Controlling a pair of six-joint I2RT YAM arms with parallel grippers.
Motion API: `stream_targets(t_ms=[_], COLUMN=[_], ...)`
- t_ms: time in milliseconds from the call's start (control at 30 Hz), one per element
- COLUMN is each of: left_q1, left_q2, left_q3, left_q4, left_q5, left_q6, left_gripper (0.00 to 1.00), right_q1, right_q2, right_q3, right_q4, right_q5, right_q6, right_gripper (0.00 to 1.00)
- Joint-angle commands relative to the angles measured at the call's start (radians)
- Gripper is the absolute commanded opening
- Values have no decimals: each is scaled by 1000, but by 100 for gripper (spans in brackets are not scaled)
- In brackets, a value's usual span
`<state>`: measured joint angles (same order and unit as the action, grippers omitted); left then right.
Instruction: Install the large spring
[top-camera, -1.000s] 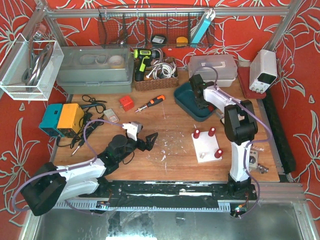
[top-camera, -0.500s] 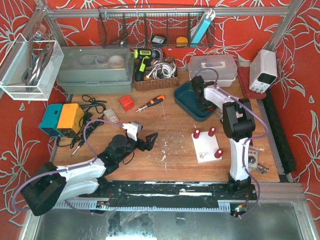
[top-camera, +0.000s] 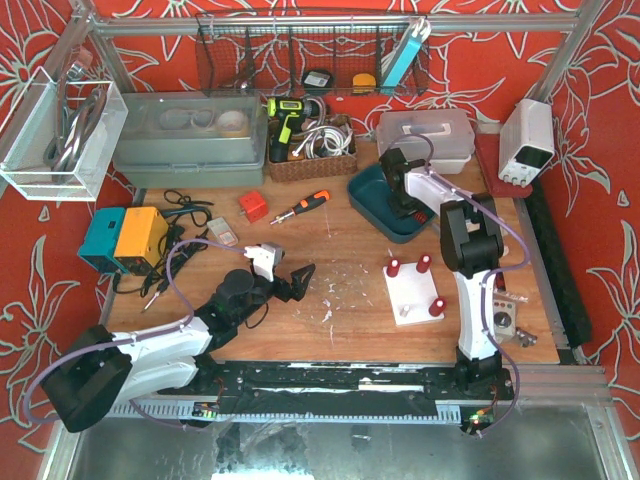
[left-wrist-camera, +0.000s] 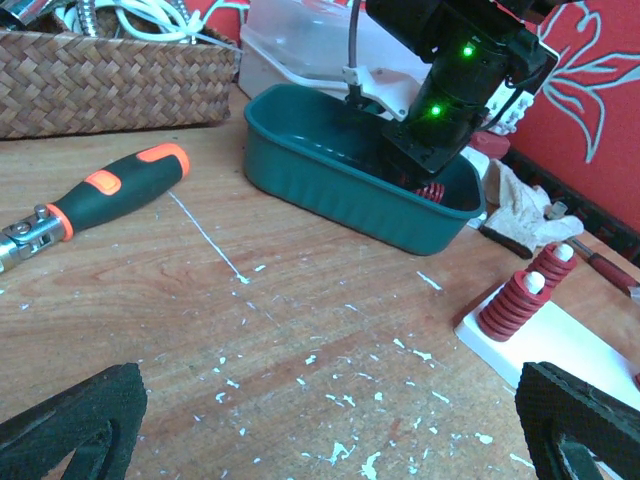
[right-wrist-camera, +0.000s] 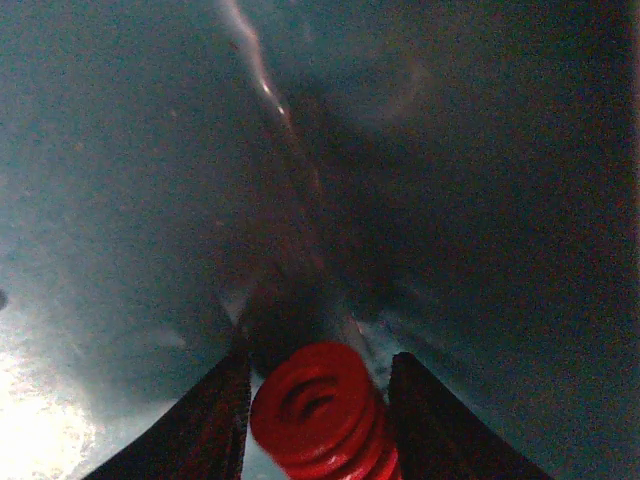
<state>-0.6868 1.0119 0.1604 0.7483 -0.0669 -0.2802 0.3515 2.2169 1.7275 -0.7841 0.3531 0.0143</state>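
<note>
A large red spring (right-wrist-camera: 315, 405) sits between the fingers of my right gripper (right-wrist-camera: 320, 360), which is shut on it low inside the teal tray (top-camera: 368, 196). From the left wrist view, the same spring (left-wrist-camera: 432, 192) peeks out under the right gripper (left-wrist-camera: 420, 170) just above the tray wall (left-wrist-camera: 330, 190). The white peg plate (top-camera: 412, 300) lies in front of the tray, with red springs on three pegs (top-camera: 394, 268). My left gripper (top-camera: 300, 280) hovers wide open over bare wood, to the left of the plate; its fingertips (left-wrist-camera: 70, 420) hold nothing.
An orange-and-black screwdriver (top-camera: 303, 206) and a red cube (top-camera: 253, 207) lie left of the tray. A wicker basket (top-camera: 312, 150), a clear lidded box (top-camera: 425, 138) and a grey bin (top-camera: 190, 140) line the back. A teal-and-yellow box (top-camera: 125, 238) with cables is at left.
The right arm's elbow has shifted slightly left while its gripper stays in the tray. The left arm has not moved.
</note>
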Motion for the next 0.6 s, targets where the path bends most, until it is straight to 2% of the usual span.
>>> stream_targets(t_ms=[0,200,567], left_q1=[4,4,4], left_q2=[6,17,10], left_q3=[4,7,7], left_q4=[17,19,18], left_q5=[-11,-9,-3], left_q6=[16,13,8], left_gripper=[100,100,100], right_q1=[-5,-5,-2], right_q2=[45,33,7], right_q3=[24,16,-7], right_q4=[-38,-5,57], right_q5=[-58,-128,-194], right_q6=[-1,-6,-7], right_gripper=[40,32,25])
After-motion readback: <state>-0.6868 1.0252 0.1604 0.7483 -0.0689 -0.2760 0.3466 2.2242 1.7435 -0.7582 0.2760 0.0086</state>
